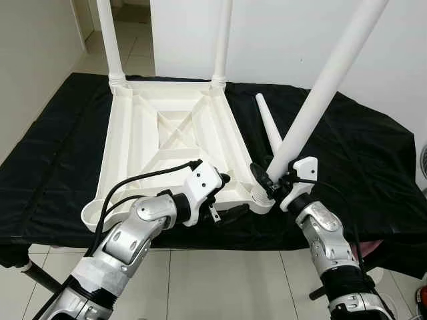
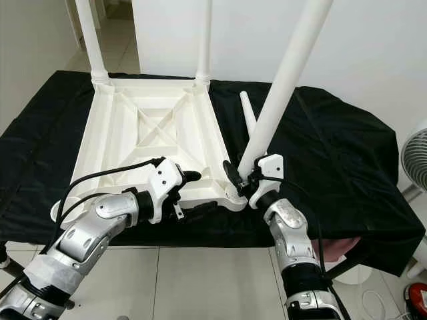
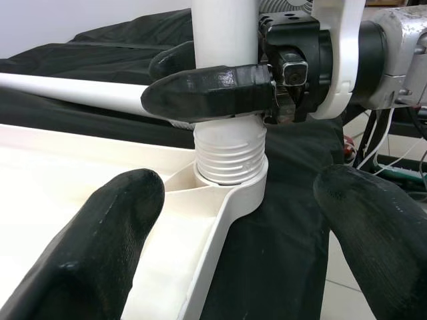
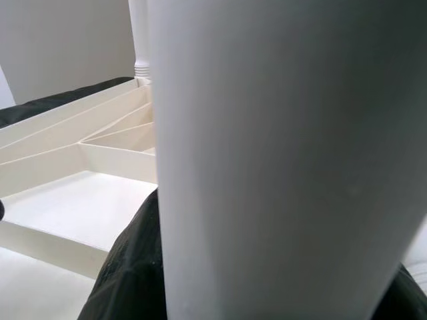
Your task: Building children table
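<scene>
Eye views: the white tabletop [image 1: 167, 143] lies upside down on the black cloth [image 1: 360, 153] that covers the desk, nearer the desk's left side. Two legs are already standing in its far corner sockets: the far-left leg [image 1: 110, 40] and the far-right leg [image 1: 222, 40]. A third leg [image 1: 327, 83] sits in the near-right corner socket [image 1: 261, 199], leaning right and away. The right gripper [image 1: 270, 179] is clamped on it just above the threads. The left gripper [image 1: 215, 200] sits at the tabletop's near edge beside that socket, fingers spread, holding nothing. A fourth leg [image 1: 268, 123] lies loose on the cloth beside the tabletop's right edge. The near-left socket [image 1: 93, 212] is empty.

Left wrist view: the threaded end [image 3: 230, 157] is partly in the socket with several thread turns exposed. One black finger [image 3: 210, 93] of the right gripper crosses the leg.

Right wrist view: the leg's shaft [image 4: 280, 160] is right at the lens, with the tabletop ribs [image 4: 87, 143] behind it.

My take on the step: the leg looks off-axis. Bring it square to the tabletop before turning, or it may cross-thread. Use the left gripper to pin the tabletop edge so it can't spin. Turn until no threads show.

Count: 1 tabletop, 4 legs (2 seated, 1 going in, 1 loose), 4 sockets (1 empty).
</scene>
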Controlling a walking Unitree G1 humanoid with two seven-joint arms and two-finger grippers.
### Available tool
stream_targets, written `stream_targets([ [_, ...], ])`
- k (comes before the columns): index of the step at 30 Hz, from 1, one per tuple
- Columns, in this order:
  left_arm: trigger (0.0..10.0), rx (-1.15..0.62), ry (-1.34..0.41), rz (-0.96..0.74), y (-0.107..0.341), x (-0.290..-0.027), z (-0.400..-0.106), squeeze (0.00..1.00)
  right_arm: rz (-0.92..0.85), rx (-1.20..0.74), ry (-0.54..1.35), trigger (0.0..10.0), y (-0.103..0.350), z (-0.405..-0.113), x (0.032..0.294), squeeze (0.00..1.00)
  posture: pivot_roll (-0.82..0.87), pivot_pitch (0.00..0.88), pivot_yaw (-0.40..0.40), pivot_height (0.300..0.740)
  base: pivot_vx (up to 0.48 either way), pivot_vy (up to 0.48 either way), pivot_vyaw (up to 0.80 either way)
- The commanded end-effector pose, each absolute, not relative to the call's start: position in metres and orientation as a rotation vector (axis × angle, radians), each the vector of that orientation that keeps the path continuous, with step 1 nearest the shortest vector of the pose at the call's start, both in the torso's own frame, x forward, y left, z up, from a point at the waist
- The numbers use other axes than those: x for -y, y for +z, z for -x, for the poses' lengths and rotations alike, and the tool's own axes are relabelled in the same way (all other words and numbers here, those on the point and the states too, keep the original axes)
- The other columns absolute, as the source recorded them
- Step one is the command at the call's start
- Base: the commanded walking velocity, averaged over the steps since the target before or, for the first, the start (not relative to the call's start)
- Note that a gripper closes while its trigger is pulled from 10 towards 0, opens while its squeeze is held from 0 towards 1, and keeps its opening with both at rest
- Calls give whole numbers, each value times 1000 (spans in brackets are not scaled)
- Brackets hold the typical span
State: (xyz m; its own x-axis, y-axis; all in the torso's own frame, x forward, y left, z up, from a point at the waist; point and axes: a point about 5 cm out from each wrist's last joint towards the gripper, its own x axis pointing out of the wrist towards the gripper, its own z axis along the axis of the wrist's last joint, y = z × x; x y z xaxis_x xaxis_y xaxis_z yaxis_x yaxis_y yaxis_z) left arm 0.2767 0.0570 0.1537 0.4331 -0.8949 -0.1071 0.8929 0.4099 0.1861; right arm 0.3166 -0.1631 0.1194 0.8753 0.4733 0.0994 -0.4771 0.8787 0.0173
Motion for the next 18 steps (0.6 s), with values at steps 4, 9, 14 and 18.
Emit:
stream_targets([
  [4, 10000, 0, -1135, -247, 154, -58, -275, 0, -111, -114, 436, 10000, 79, -307, 170, 0, -42, 0, -35, 740, 0, 0, 0],
  [9, 10000, 1, -1134, -248, 155, -59, -275, 0, -139, -131, 419, 10000, 75, -306, 171, 0, -41, 0, -35, 740, 0, 0, 0],
  [14, 10000, 2, -1130, -250, 155, -60, -275, 0, -134, 5, 404, 10000, 83, -298, 170, 0, -36, 0, -35, 740, 0, 0, 0],
  [18, 10000, 2, -1127, -250, 155, -60, -275, 0, -103, 78, 410, 10000, 88, -291, 167, 0, -36, 0, -35, 740, 0, 0, 0],
])
